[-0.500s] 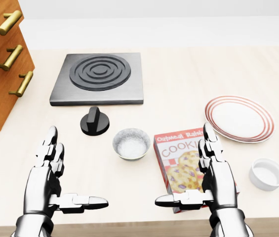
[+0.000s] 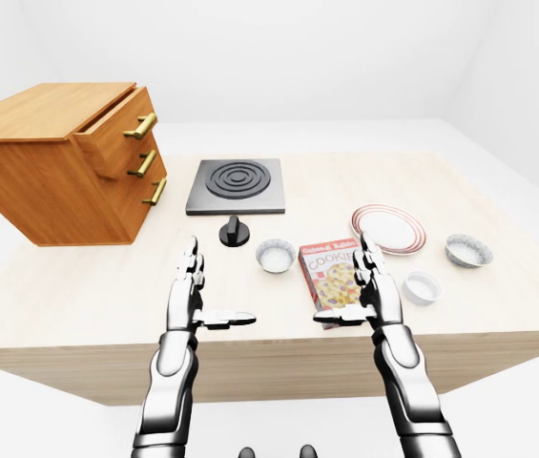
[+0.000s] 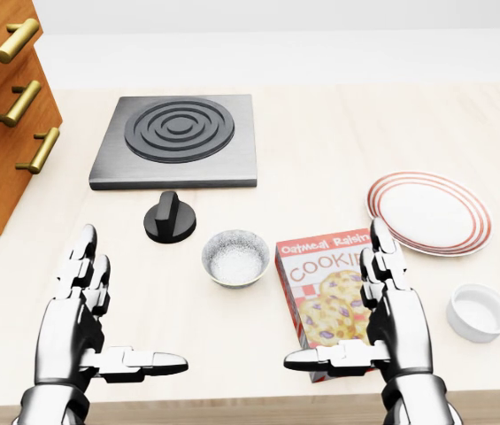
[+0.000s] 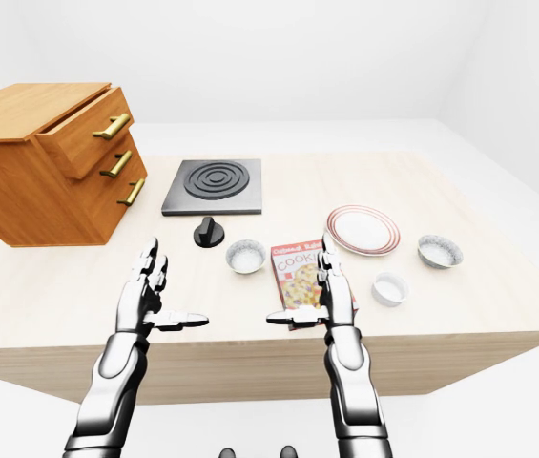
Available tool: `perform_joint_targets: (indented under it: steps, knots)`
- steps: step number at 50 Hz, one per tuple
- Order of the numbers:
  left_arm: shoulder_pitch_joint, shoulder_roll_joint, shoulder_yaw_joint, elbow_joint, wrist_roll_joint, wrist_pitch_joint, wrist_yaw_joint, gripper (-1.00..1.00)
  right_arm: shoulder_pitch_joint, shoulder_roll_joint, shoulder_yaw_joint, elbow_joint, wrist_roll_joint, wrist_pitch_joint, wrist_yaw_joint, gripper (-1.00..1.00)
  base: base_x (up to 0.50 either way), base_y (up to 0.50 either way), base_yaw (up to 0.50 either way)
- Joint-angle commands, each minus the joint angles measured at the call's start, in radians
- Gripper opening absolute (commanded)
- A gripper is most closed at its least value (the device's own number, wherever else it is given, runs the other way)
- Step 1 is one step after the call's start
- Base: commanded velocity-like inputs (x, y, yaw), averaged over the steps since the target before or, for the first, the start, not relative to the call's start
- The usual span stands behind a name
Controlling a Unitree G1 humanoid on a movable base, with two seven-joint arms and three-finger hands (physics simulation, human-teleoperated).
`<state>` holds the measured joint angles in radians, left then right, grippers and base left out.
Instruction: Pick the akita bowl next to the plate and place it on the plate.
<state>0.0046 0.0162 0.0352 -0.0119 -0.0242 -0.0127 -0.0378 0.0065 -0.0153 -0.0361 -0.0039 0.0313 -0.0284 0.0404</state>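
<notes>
Right hand (image 3: 391, 310) hovers low over the pale wooden counter (image 3: 365, 133), fingers straight toward 12 o'clock and thumb stuck out toward 9 o'clock, fully spread and holding nothing. In the head view it overlaps the right edge of the red oatmeal-raisin cookie box (image 3: 325, 288) that lies flat on the counter. Left hand (image 3: 77, 319) mirrors it at the lower left, equally spread and empty, with its thumb toward 3 o'clock. The task's thing, as I judge it, is the small round grey-speckled akita bowl (image 2: 468, 250). It sits upright on the counter just beside the white plate with red rings (image 3: 429, 212), between 3 and 4 o'clock of the plate in the left-eye view. The head view shows only a sliver of it at the right edge. A look-alike speckled bowl (image 3: 235, 257) stands at 9 o'clock of the cookie box, well apart from the plate, so it is probably not the one meant. From the right hand the target lies at roughly 2 o'clock and the plate at about 1 o'clock. A plain white ramekin (image 3: 479, 312) sits close to the line of reach. The right hand is plainly the nearer one; the left would have to cross the box. Being round, the bowl has no long axis, so a grip on the rim can likely come from any side.
</notes>
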Motion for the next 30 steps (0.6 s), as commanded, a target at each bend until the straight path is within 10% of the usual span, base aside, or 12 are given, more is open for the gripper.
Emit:
perform_joint_targets:
  steps: [1, 30]
  knots:
    - [0.003, 0.000, 0.000, -0.016, -0.002, 0.010, -0.002, 1.00, 0.002, -0.001, -0.002, -0.013, 0.012, 0.012, 0.007, 1.00, 0.00, 0.00, 0.00]
    - [0.008, -0.001, 0.000, -0.019, -0.007, 0.003, -0.004, 1.00, 0.003, -0.003, -0.008, -0.014, 0.026, 0.009, 0.015, 1.00, 0.00, -0.16, 0.00]
